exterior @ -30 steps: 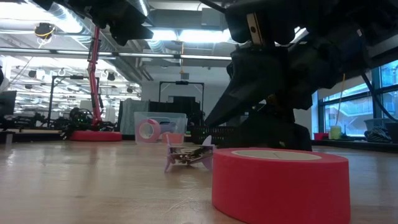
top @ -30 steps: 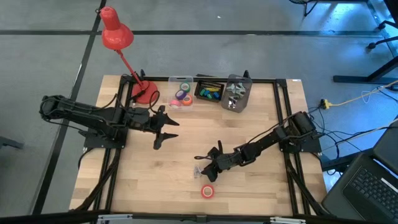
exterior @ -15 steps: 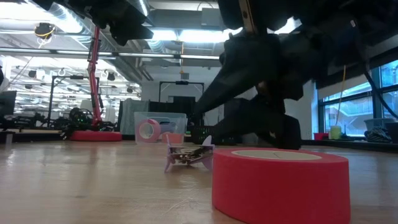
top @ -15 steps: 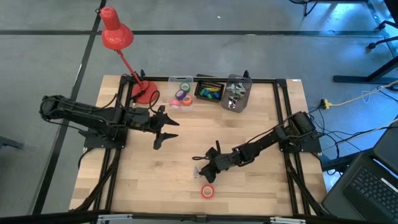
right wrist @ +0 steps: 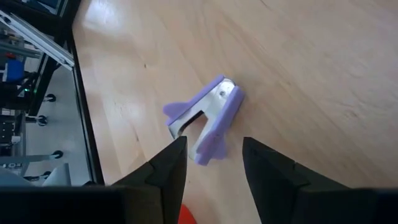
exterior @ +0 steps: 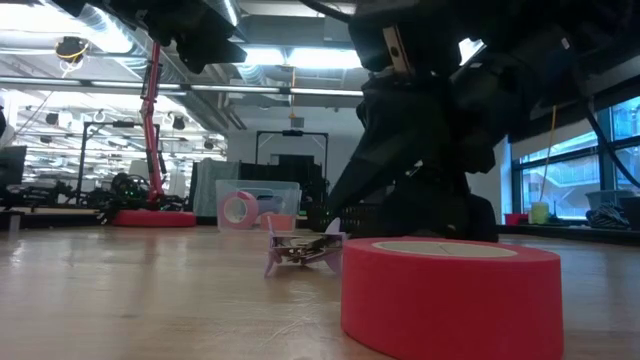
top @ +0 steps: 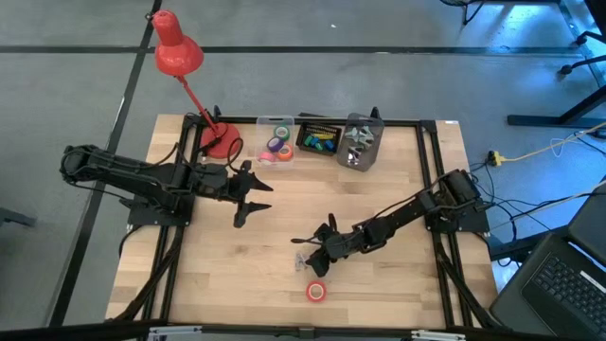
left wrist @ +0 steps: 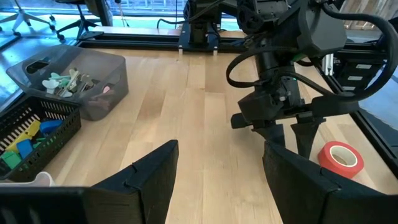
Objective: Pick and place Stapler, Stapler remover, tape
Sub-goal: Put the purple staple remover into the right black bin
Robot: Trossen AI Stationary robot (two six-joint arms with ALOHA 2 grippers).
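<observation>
A purple staple remover (right wrist: 205, 124) lies on its side on the wooden table, near the front middle (top: 299, 258); it also shows in the low view (exterior: 300, 250). My right gripper (right wrist: 214, 171) hovers just above it, open and empty (top: 312, 252). A red-orange tape roll (top: 316, 291) lies flat near the front edge (exterior: 450, 290). More tape rolls, green, purple and orange, sit in a clear box (top: 276, 142) at the back. My left gripper (top: 252, 201) waits open above the table's left half (left wrist: 217, 180). I cannot pick out a stapler.
A red desk lamp (top: 180, 57) stands at the back left. A black basket (top: 317, 139) and a grey bin (top: 360, 142) of small items stand at the back middle. Bare wood (top: 218, 275) lies at the front left.
My right gripper has stayed still over the staple remover. The remover and the red tape roll have stayed where they were.
</observation>
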